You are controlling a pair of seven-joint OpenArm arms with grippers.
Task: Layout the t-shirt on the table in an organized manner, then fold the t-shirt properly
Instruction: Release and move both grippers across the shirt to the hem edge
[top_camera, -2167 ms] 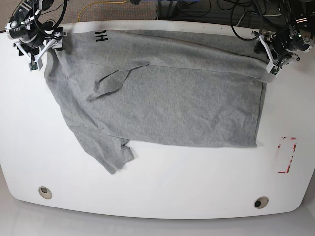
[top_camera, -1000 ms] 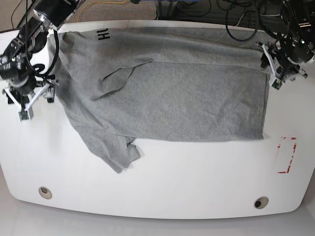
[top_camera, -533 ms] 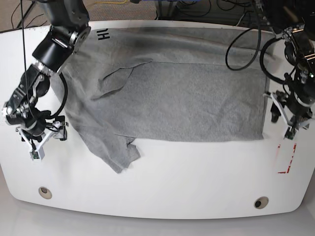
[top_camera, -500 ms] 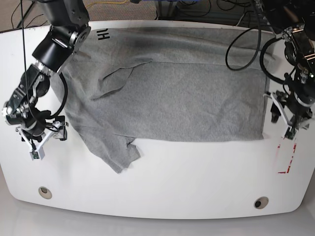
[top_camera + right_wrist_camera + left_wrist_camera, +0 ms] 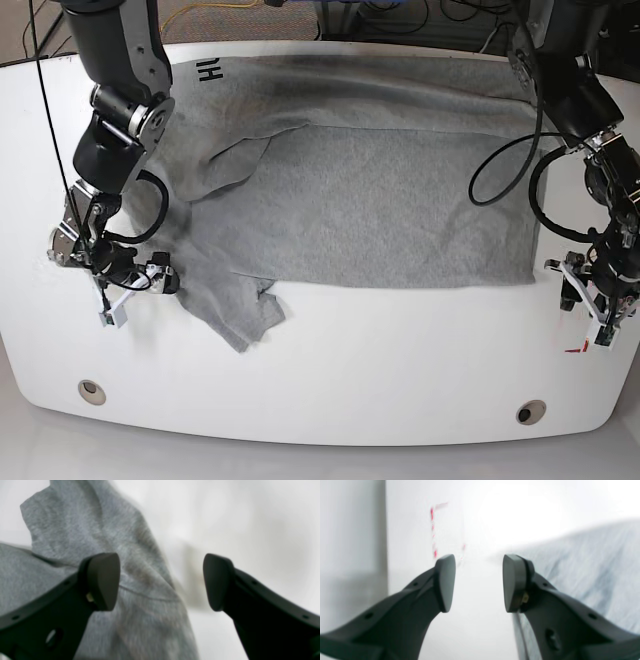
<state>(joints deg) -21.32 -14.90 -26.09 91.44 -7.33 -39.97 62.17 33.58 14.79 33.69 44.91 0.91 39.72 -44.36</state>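
Both wrist views are blurred; the red-outlined mark (image 5: 434, 530) is only smeared in the left wrist view and almost wholly hidden behind the left gripper (image 5: 597, 308) in the base view. The t-shirt's (image 5: 350, 190) far edge is partly covered by the arm bases at the top, and its black lettering (image 5: 207, 70) is cut short by a fold.

Left arm is reached down over the table's (image 5: 380, 370) near right side, gripper just off the shirt's lower right corner. Jaws are seen apart in the wrist view, nothing between them, only bare white tabletop; shirt hem lies just beside the right-hand finger (image 5: 517, 582).

Right arm is bent low at the table's left side, right gripper (image 5: 135, 292) at the edge of the loose sleeve (image 5: 235, 305). Jaws are spread wide, grey fabric under and between them, not pinched.

Versus half a second ago: the left gripper has been brought nearer the front edge, and the right one moved in toward the sleeve. Shirt outline unchanged.

Two grommet holes (image 5: 92, 391) sit near the front edge.
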